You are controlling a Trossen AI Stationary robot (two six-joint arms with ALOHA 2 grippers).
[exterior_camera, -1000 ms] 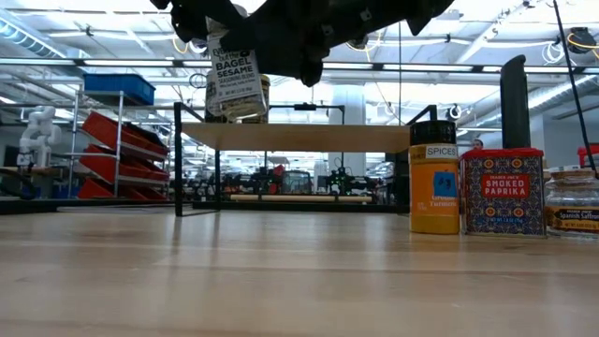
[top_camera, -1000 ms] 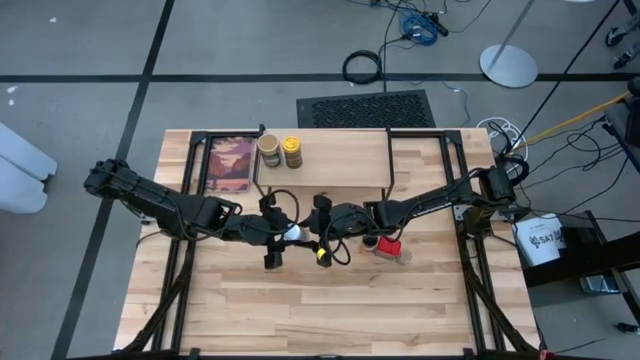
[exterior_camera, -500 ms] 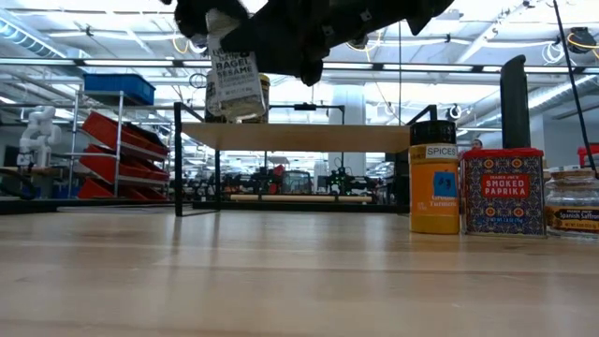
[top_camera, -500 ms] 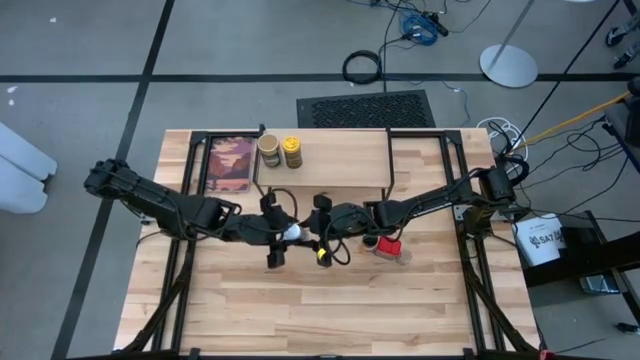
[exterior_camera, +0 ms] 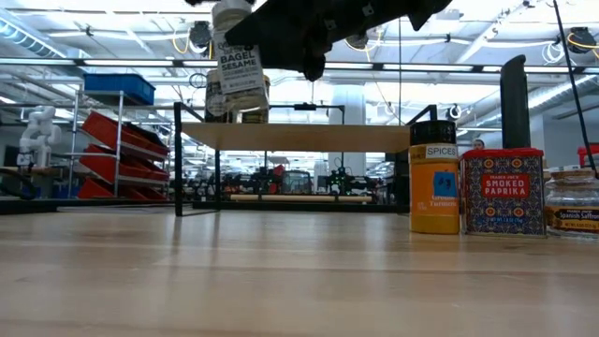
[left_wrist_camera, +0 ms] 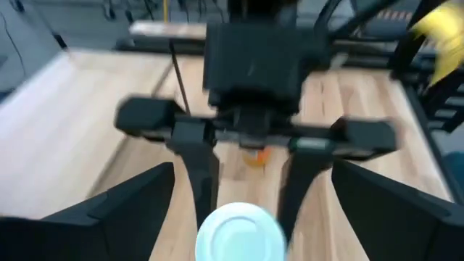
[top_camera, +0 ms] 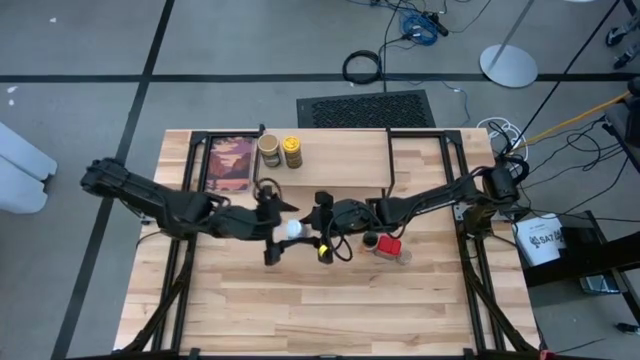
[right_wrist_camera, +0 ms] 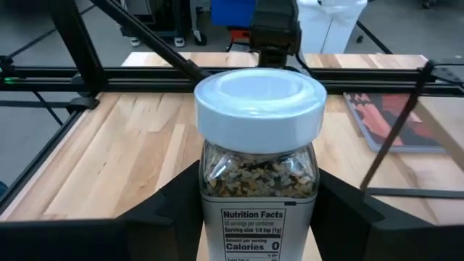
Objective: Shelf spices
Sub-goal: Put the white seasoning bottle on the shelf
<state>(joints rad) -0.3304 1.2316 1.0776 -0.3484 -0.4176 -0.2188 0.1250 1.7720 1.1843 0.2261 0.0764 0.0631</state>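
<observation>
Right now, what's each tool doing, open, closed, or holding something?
Left tool: open, holding nothing, beside the jar.
Right tool: closed on the white-lidded clear glass seasoning jar, held up in the air.

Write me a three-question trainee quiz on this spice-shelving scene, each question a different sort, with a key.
1. True or false: the white-lidded clear jar of seasoning stands on the light-wood shelf.
2. How many jars stand on that shelf in the high view? A: none. B: two. C: four.
3. Fill in: the red box beside the orange dark-lidded jar reads "smoked ___".

Key:
1. False. The right gripper holds it in the air, in front of the shelf.
2. B: a tan jar and a yellow-lidded jar.
3. Paprika.
</observation>
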